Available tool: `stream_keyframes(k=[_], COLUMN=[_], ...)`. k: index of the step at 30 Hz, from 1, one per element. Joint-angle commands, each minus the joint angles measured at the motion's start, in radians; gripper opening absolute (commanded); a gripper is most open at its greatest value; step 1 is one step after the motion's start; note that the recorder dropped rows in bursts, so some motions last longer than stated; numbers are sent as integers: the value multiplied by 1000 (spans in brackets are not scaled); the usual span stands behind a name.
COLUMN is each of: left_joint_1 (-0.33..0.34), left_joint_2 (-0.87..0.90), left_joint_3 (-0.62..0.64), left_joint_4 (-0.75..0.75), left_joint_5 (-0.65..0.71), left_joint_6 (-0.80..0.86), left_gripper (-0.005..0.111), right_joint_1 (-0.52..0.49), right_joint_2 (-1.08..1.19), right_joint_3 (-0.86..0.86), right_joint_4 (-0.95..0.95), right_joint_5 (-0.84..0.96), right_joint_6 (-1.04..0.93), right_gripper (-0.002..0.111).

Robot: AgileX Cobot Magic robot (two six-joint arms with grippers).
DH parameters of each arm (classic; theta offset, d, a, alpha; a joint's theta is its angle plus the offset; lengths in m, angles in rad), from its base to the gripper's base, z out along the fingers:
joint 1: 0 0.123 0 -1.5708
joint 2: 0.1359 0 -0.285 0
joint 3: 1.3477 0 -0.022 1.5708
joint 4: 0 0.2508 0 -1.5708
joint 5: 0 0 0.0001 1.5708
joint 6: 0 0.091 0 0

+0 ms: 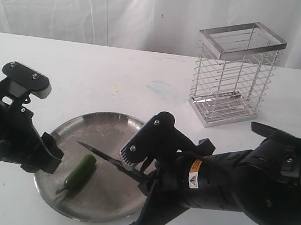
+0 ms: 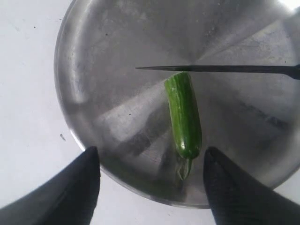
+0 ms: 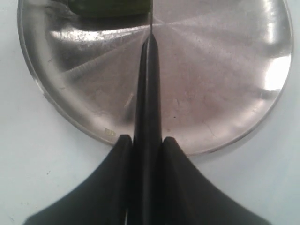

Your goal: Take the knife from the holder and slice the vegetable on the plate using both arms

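Observation:
The green vegetable [image 1: 80,173] lies on the steel plate [image 1: 113,124], stem toward the near rim. In the left wrist view the vegetable [image 2: 184,115] sits ahead of my open left gripper [image 2: 152,161], closer to one of its fingers [image 2: 236,192], which hover over the plate's [image 2: 93,70] rim. My right gripper [image 1: 141,171] is shut on the black knife [image 1: 100,153]. The knife's blade [image 2: 220,69] crosses above the vegetable's far end. In the right wrist view the knife [image 3: 147,93] runs straight out from my right gripper [image 3: 146,140] over the plate [image 3: 220,84]. The chrome holder [image 1: 234,73] stands empty at the back right.
The white table [image 1: 116,80] stretches to a white curtain at the back. The right arm's bulky black body [image 1: 241,183] lies across the table's right front, right of the plate.

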Motion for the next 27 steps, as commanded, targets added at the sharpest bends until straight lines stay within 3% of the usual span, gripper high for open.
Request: stream_keyframes(k=[1, 27], left_joint_1=[4, 4], left_joint_2=[-4, -4], left_joint_3=[0, 0], left_joint_4=[-3, -7], left_joint_5=[4, 14], left_joint_6=[-3, -6], left_gripper=[66, 66], right_joint_1=[-6, 23], right_joint_2=[-22, 47], right_joint_3=[-5, -1], right_joint_4=[-4, -3], right_joint_5=[-5, -5], right_joint_6=[-8, -9], right_gripper=[0, 0])
